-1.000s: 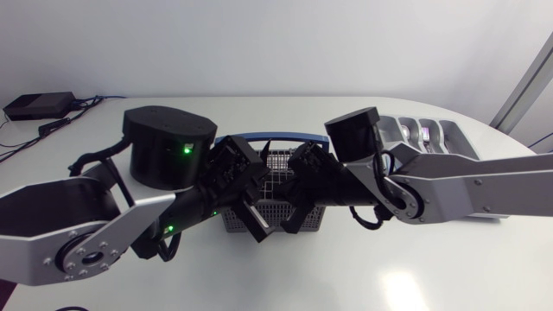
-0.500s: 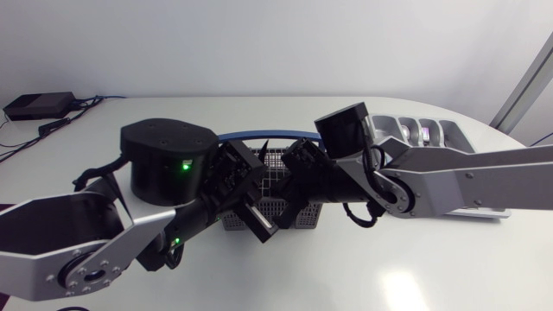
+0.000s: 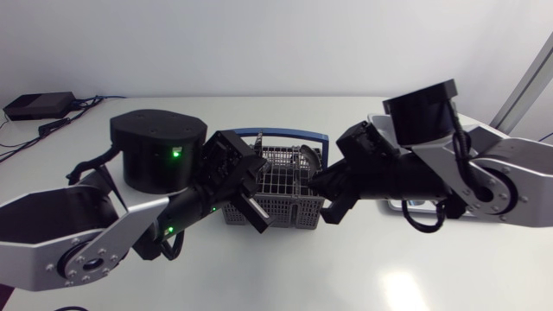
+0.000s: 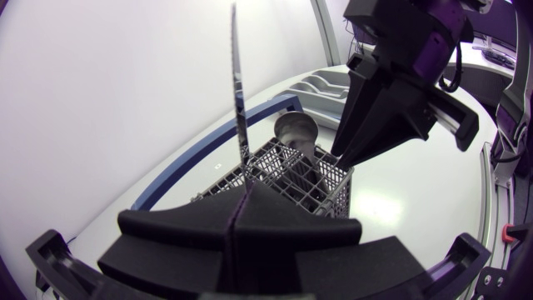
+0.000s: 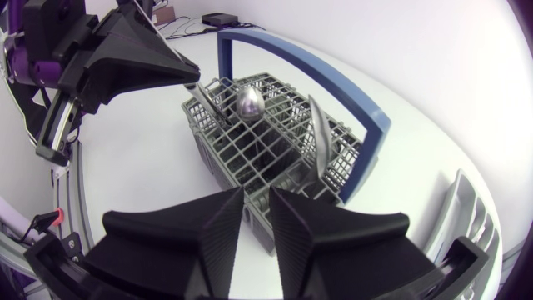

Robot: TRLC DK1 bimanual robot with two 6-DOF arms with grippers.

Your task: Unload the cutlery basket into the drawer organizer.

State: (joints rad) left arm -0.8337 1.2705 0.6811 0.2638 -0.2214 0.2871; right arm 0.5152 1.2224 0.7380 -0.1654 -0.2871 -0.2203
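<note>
Left gripper [image 4: 241, 197] clamps upright knife [image 4: 238, 100], plain only wrist-side.

white table [image 3: 415, 276], plain pale wall [image 3: 259, 43]

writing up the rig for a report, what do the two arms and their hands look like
The left arm and right arm have flat silver-grey links with rounded ends and matte black drum joints. A green light glows on the left arm's drum. Black cables loop beside the joints. The left hand and right hand are matte black, each with two broad wedge-shaped fingers.
</note>
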